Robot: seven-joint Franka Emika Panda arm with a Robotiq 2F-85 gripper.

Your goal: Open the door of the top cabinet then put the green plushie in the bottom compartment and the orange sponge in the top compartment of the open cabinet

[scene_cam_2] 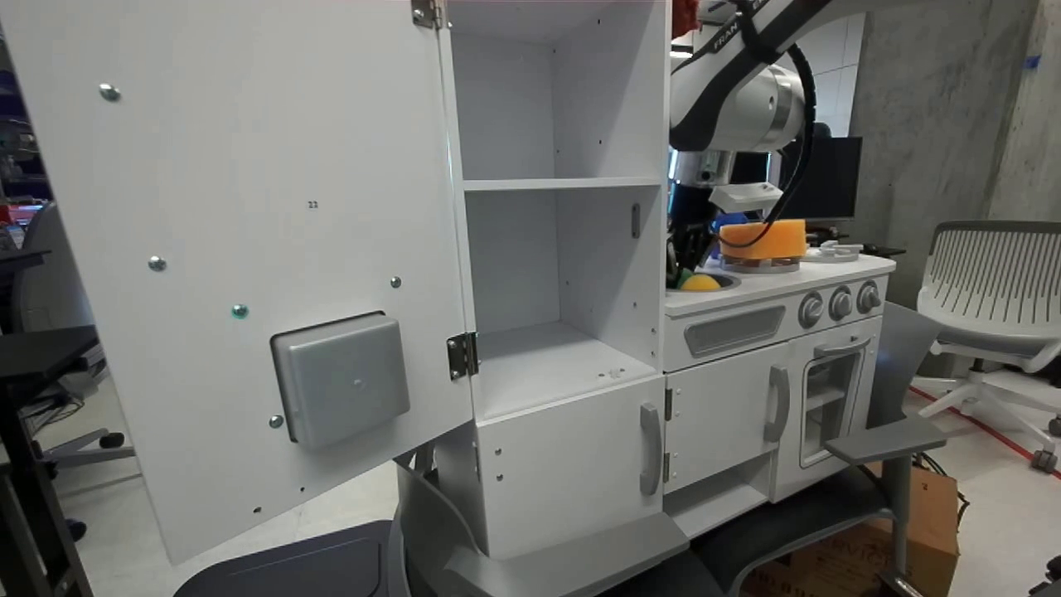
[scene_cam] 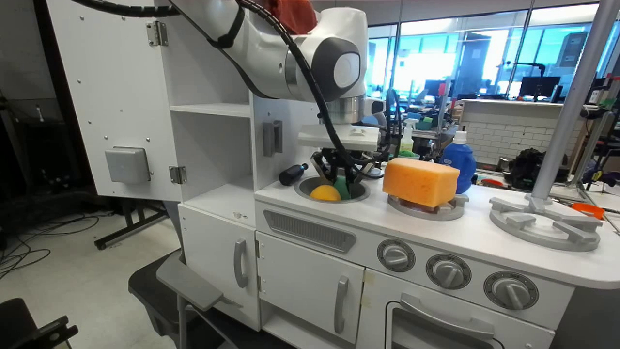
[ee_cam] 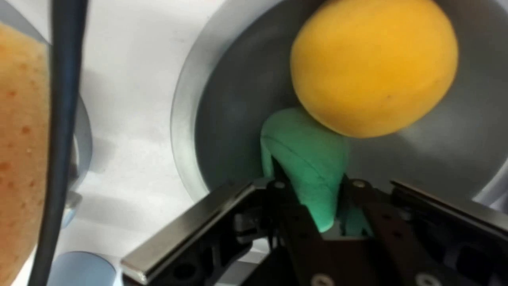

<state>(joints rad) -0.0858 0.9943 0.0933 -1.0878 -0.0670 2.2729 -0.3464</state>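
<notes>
The white door of the top cabinet stands wide open in both exterior views. A white shelf divides the cabinet; the top compartment and the bottom compartment both show bare inside. My gripper points down into the round sink. In the wrist view its fingers are closed on the green plushie, which is squeezed between them, inside the sink and against a yellow ball. The orange sponge rests on the near burner, right of the gripper.
The yellow ball lies in the grey sink. A black bottle lies between sink and cabinet. A blue bottle stands behind the sponge. A grey handle juts from the cabinet's side wall. A red-orange cloth hangs high.
</notes>
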